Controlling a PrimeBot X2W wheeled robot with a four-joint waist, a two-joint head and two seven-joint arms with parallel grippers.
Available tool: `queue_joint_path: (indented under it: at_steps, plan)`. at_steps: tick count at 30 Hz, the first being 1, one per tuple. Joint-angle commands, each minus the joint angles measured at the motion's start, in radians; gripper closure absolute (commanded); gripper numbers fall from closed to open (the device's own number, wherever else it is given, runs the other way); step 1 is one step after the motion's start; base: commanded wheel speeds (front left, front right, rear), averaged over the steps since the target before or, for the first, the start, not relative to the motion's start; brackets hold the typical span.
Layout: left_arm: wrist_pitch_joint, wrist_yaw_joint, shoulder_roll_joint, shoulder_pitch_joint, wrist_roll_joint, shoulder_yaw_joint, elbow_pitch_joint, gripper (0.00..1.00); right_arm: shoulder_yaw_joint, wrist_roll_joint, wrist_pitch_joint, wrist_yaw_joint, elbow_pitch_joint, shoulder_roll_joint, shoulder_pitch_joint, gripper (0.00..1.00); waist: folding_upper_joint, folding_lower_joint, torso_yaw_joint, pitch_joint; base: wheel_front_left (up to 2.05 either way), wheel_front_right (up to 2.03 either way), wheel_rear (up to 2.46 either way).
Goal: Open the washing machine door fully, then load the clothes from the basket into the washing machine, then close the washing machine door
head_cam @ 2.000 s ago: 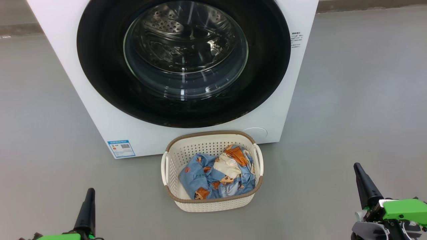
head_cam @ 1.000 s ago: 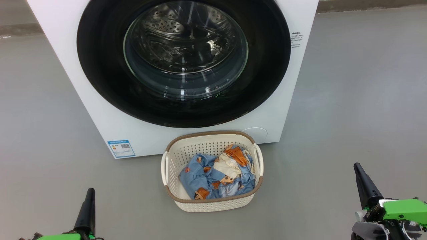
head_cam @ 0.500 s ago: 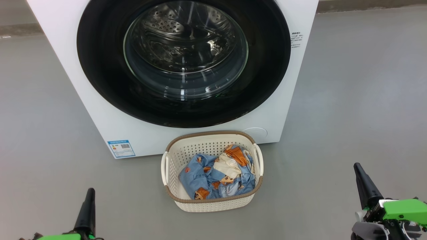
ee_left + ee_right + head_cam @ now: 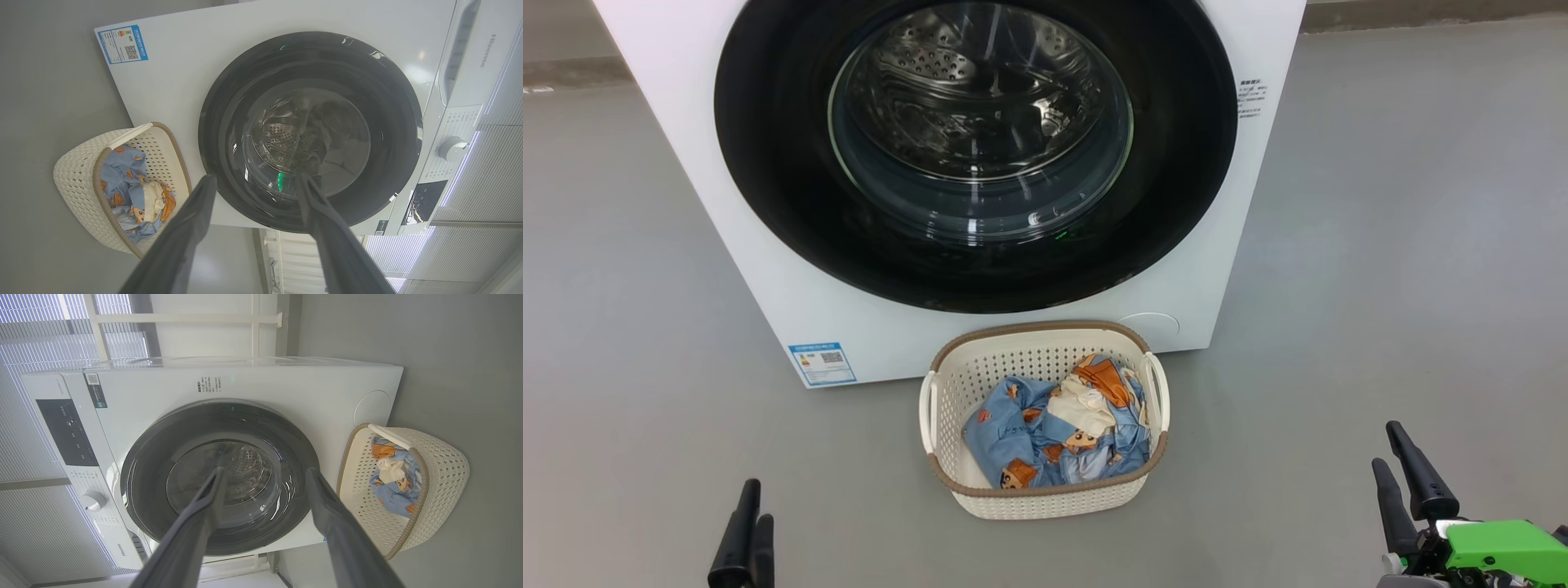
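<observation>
- The left gripper point(image 4: 756, 505) and the right gripper point(image 4: 1387, 445) both have their fingers spread apart and hold nothing. They sit high above the floor, well apart from each other.
- The washing machine door point(image 4: 980, 122) is closed flat against the washing machine point(image 4: 768, 310), ahead of both grippers and roughly midway between them.
- I judge the door rigid and fairly heavy. Its glossy black rim is likely slick and the bulging glass is a poor place to pinch, so a finger hooked behind the rim's outer edge looks the better hold (no handle or recess can be made out, nor which side the hinge is on).
- The basket point(image 4: 1037, 325) stands on the floor touching or just in front of the machine, ahead of the grippers and between them.
- The clothes point(image 4: 1054, 433) lie crumpled inside it. They look soft, light and limp, so a pinch on a raised fold near the top of the heap should lift them, though trailing ends may snag on the rim.
</observation>
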Motion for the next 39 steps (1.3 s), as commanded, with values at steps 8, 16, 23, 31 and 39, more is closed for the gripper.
queue_joint_path:
  at_steps: [8, 16, 23, 31, 39]
  plan:
    - [-0.027, -0.001, 0.007, -0.053, 0.001, -0.008, -0.046, 0.0, 0.024, 0.003, -0.026, 0.002, -0.043, -0.011, -0.059, 0.0, -0.0001, -0.0003, 0.003, 0.002, 0.0, 0.0, 0.0]
    - [-0.045, -0.002, 0.012, -0.065, 0.015, -0.02, -0.058, 0.0, 0.041, -0.011, -0.043, 0.002, -0.059, -0.014, -0.072, 0.0, -0.0001, -0.0003, 0.005, 0.004, 0.0, 0.0, 0.0]
    - [-0.07, -0.002, 0.022, -0.078, 0.038, -0.039, -0.07, 0.0, 0.065, -0.039, -0.069, 0.002, -0.07, -0.024, -0.086, 0.0, -0.0001, -0.0003, 0.007, 0.006, 0.0, 0.0, 0.0]
    - [-0.106, -0.003, 0.044, -0.093, 0.085, -0.072, -0.08, 0.0, 0.108, -0.096, -0.104, 0.003, -0.08, -0.046, -0.105, 0.0, -0.0001, -0.0003, 0.007, 0.006, 0.0, 0.0, 0.0]
    - [-0.132, -0.004, 0.07, -0.106, 0.158, -0.105, -0.075, 0.0, 0.134, -0.174, -0.13, 0.003, -0.083, -0.061, -0.121, 0.0, -0.0001, -0.0003, 0.006, 0.006, 0.0, 0.0, 0.0]
